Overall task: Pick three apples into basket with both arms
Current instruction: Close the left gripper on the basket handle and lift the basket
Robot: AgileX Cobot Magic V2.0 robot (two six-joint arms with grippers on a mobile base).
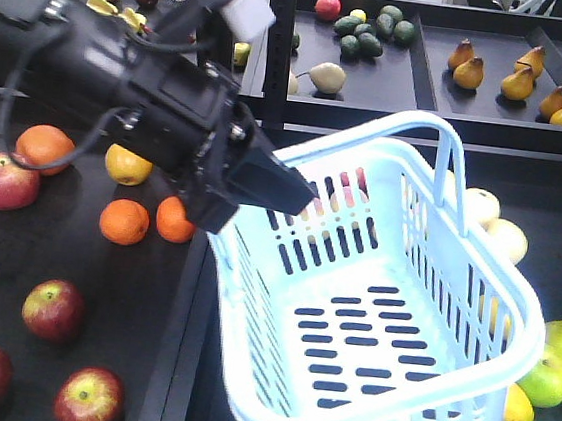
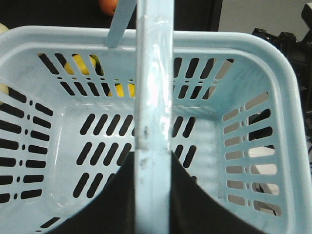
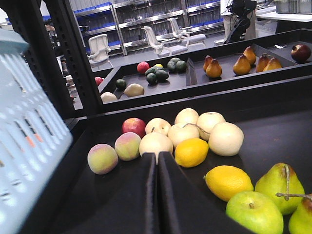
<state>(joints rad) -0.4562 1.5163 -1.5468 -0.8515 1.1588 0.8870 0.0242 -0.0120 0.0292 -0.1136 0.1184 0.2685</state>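
Above the middle of the desk [image 1: 14,263], the left hand [image 1: 288,193] is clenched on the handle [image 1: 454,163] of the empty basket [image 1: 252,298], hanging it tilted and mouth-up, likely so fruit can drop in. Three apples [image 1: 52,309] lie outside it at the desk's near-left corner; the right hand [image 3: 157,195], pinched closed on nothing, points level in front of the fruit on the right.

**Left tray** [image 1: 14,263]: we find apples [image 1: 52,309], three oranges [image 1: 124,221] and a lemon [image 1: 127,165].
**Right tray** [image 3: 273,126]: we note peaches [image 3: 103,158], lemons [image 3: 191,152], pale round fruit [image 3: 225,138] and green pears [image 3: 279,183].
**Back shelf** [image 3: 219,87]: brown pears [image 3: 213,69] and avocados [image 3: 161,74].
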